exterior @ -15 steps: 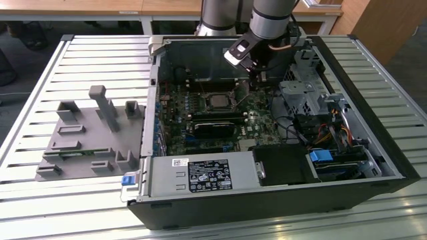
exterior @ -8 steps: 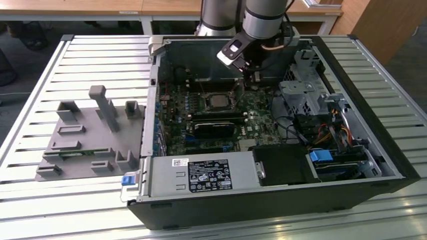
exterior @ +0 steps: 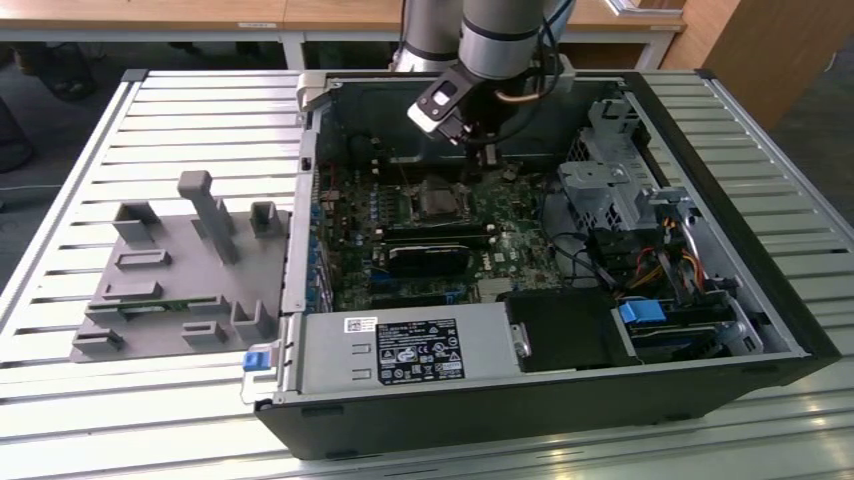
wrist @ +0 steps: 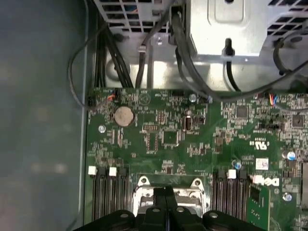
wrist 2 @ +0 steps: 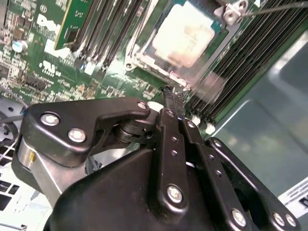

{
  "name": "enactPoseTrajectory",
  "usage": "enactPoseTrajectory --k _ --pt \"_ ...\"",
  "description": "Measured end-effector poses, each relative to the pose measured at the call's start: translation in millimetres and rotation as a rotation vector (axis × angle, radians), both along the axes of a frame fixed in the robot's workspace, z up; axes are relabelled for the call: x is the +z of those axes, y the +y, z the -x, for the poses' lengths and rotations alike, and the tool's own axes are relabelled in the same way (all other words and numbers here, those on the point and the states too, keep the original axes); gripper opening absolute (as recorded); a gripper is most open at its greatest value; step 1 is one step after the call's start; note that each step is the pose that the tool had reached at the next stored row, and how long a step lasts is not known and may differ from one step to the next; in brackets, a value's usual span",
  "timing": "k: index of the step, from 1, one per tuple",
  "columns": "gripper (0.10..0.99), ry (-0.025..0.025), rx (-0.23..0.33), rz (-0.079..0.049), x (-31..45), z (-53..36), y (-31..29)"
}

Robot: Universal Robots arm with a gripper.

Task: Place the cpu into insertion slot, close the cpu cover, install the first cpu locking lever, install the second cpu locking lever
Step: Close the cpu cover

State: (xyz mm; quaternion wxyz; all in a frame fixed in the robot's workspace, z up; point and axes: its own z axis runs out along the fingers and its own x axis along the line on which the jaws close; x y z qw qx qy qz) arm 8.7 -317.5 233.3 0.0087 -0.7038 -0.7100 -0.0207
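Silver-beige, the cpu (wrist 2: pixel 185 36) sits in the insertion slot (exterior: pixel 419 200) of the green motherboard (wrist: pixel 159 125), with the cpu cover (wrist 2: pixel 144 61) not yet flat around it. The tool (wrist 2: pixel 172 94) hangs at the cover's edge, its black fingers pressed together and gripping nothing.

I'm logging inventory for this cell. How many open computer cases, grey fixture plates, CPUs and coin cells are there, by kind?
Open computer case: 1
Grey fixture plate: 1
cpu: 1
Coin cell: 1
Total: 4
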Motion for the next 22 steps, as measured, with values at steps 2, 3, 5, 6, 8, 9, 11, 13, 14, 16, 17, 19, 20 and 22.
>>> enactPoseTrajectory --k 2,3,5,6,8,9,11,13,14,16,17,19,20,22 --pt "0.106 0.0 0.0 0.0 -1.7 2.7 0.1" --pt "0.106 0.0 0.0 0.0 -3.1 3.9 0.1" --pt "0.106 0.0001 0.0 0.0 -5.9 6.9 0.1" --pt "0.106 0.0 0.0 0.0 -7.1 8.9 0.2" --pt "0.106 0.0 0.0 0.0 -8.5 14.2 0.2" --pt "0.106 0.0001 0.0 0.0 -8.8 16.8 0.1" --pt "0.106 0.0001 0.0 0.0 -9.2 20.9 0.1" --pt "0.106 0.0 0.0 0.0 -9.8 23.7 0.1" --pt "0.106 -0.0001 0.0 0.0 -10.3 24.7 0.2" --pt "0.106 0.0 0.0 0.0 -11.8 28.5 0.1" --pt "0.106 0.0001 0.0 0.0 -12.9 31.6 0.1" --pt "0.106 0.0 0.0 0.0 -15.3 37.5 0.1" --pt "0.106 -0.0001 0.0 0.0 -16.5 40.3 0.1" --pt "0.106 0.0 0.0 0.0 -18.3 44.3 0.1"
